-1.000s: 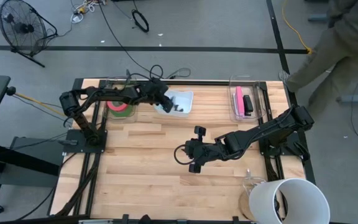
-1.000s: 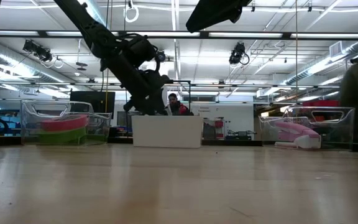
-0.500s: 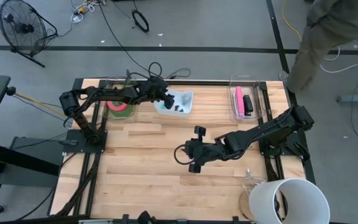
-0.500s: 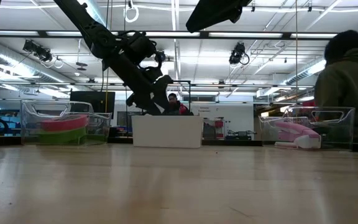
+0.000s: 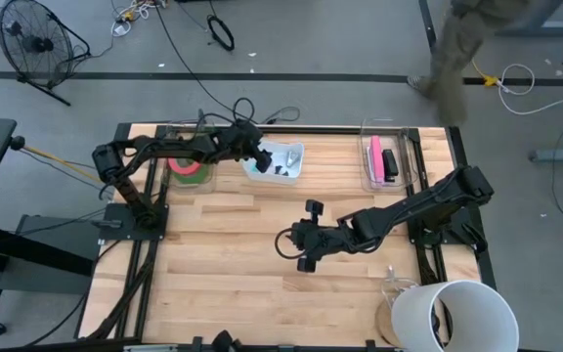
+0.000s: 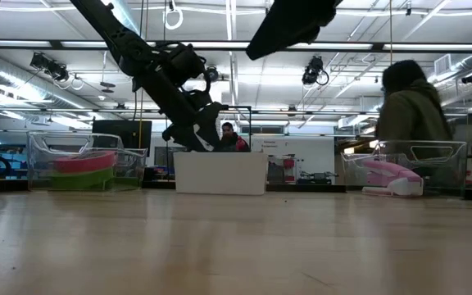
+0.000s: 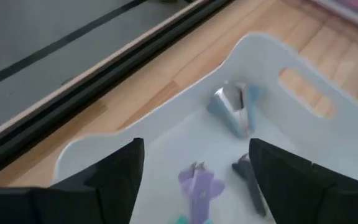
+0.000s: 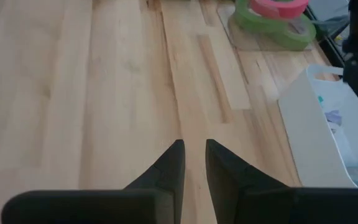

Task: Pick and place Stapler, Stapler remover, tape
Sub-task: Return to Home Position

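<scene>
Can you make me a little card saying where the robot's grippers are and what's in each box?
Left gripper: open, empty, over the white bin
Right gripper: barely open, empty, over bare table
White bin holds: purple staple remover, blue staple remover, among others
Left clear bin: pink tape on green tape
Right clear bin: pink stapler, dark stapler
</scene>
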